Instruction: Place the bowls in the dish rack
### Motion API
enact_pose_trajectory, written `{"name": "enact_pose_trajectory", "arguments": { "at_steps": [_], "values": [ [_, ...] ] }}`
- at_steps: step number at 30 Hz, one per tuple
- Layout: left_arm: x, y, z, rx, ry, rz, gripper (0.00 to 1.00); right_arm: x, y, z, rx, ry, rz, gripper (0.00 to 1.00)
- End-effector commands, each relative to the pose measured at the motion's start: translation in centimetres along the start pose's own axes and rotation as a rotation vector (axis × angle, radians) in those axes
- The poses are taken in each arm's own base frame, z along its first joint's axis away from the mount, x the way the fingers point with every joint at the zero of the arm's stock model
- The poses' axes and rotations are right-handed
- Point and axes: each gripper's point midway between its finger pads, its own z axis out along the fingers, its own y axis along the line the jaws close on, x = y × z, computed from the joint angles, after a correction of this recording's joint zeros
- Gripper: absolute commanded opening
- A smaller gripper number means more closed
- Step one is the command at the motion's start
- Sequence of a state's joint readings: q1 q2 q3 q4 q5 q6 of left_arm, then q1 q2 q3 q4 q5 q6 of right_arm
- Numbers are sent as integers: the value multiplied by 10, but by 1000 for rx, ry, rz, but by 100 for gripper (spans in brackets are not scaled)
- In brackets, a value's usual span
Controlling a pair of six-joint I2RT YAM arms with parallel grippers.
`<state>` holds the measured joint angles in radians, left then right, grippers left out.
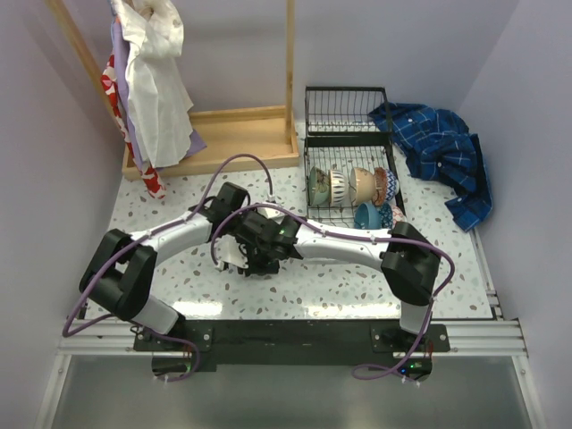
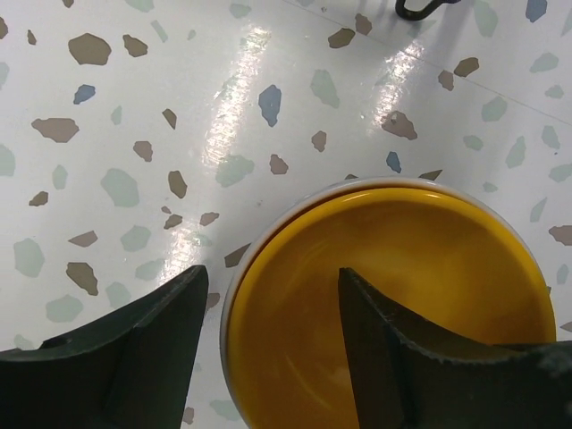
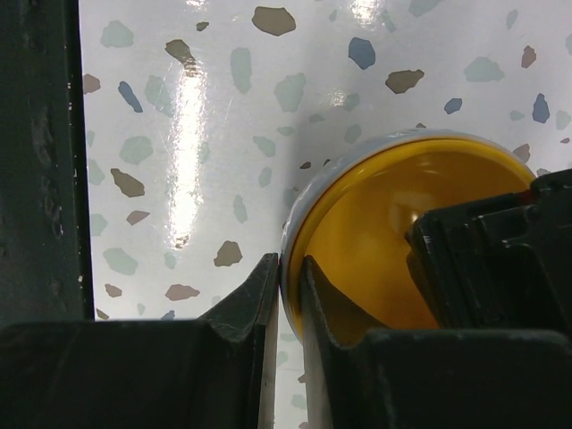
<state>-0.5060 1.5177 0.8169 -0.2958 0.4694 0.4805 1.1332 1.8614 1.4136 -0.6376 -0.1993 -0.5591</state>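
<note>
A yellow bowl [image 2: 393, 295] with a pale rim sits on the speckled table; it also shows in the right wrist view [image 3: 375, 241]. My right gripper [image 3: 289, 261] is shut on its rim, one finger outside and one inside. My left gripper [image 2: 271, 277] is open, its fingers astride the rim on another side, one inside the bowl. In the top view both grippers [image 1: 255, 255] meet at mid-table and hide the bowl. The black wire dish rack [image 1: 347, 112] holds several bowls on edge: pale green [image 1: 319, 186], beige [image 1: 362, 183], red-orange patterned [image 1: 382, 185] and teal blue [image 1: 367, 215].
A wooden-framed clothes stand [image 1: 223, 138] with hanging cloth [image 1: 156, 80] stands at the back left. A blue plaid shirt [image 1: 442, 152] lies right of the rack. Lilac walls close in both sides. The left gripper's black body [image 3: 500, 259] shows over the bowl.
</note>
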Motion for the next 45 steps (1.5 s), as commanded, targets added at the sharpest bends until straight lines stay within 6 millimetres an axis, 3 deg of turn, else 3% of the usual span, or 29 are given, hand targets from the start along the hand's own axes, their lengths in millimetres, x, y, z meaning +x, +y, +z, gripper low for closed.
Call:
{"name": "enact_pose_trajectory", "arguments": {
  "at_steps": [1, 4, 6, 7, 12, 14, 23, 28, 32, 40, 45],
  "values": [
    [-26, 15, -12, -47, -48, -11, 65, -16, -5, -16, 35, -47, 3, 0],
    [-20, 19, -10, -60, -18, -26, 65, -18, -7, -16, 39, -47, 7, 11],
    [-13, 20, -8, -58, 0, -22, 65, -20, -10, -18, 52, -50, 9, 24],
    [-10, 19, -8, -57, 5, -22, 65, -21, -10, -19, 51, -49, 6, 25],
    [1, 21, -6, -60, 21, -35, 65, -27, -10, -23, 40, -61, 1, 14],
    [1, 25, -9, -76, 9, -37, 64, -33, -10, -30, 45, -78, 10, 0],
    [-9, 34, -19, -105, -32, -49, 64, -35, -8, -40, 53, -88, 37, 0],
    [-20, 38, -28, -131, -71, -41, 64, -40, -19, -51, 130, -113, 84, 0],
    [-23, 45, -30, -158, -68, -58, 64, -28, -40, -51, 270, -65, 117, 0],
    [-20, 50, -30, -178, -59, -96, 64, -2, -32, -44, 277, -17, 71, 0],
    [-13, 40, -22, -112, -46, -135, 53, 13, -34, -32, 299, 9, 32, 0]
  ]
}}
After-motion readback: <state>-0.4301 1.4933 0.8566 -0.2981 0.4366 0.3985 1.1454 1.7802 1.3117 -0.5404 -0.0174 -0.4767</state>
